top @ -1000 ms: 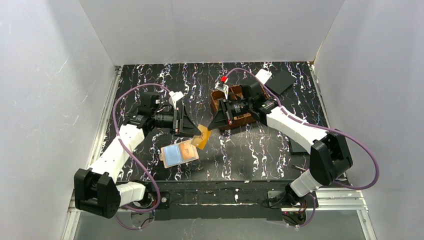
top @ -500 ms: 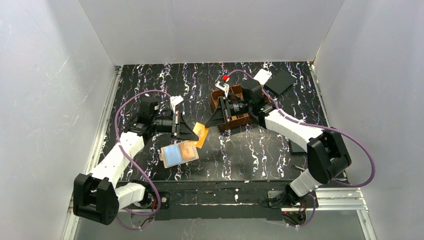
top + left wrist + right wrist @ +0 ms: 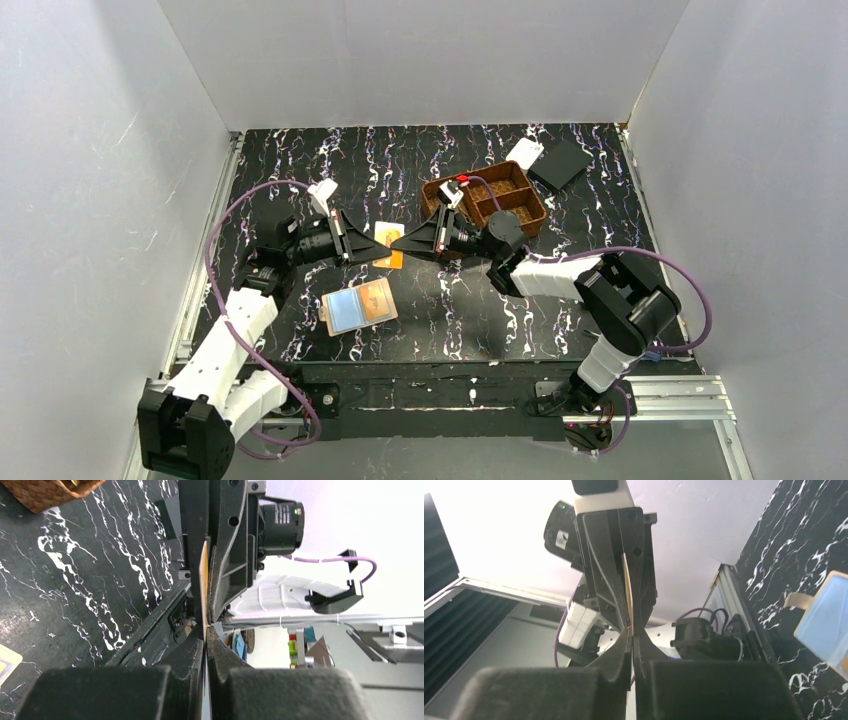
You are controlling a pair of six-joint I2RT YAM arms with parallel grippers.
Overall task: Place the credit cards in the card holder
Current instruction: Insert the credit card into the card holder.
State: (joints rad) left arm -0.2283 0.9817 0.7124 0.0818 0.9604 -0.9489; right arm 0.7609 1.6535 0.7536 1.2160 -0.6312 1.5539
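The credit card hangs above the table, pinched edge-on between the jaws of your left gripper. Its opposite edge sits between the nearly closed jaws of your right gripper, and you cannot tell whether those grip it or merely flank it. The card holder lies open and flat below both sets of jaws and apart from them, so by my reading this card is not yet slotted, and you have the carry to the holder and the insertion left.
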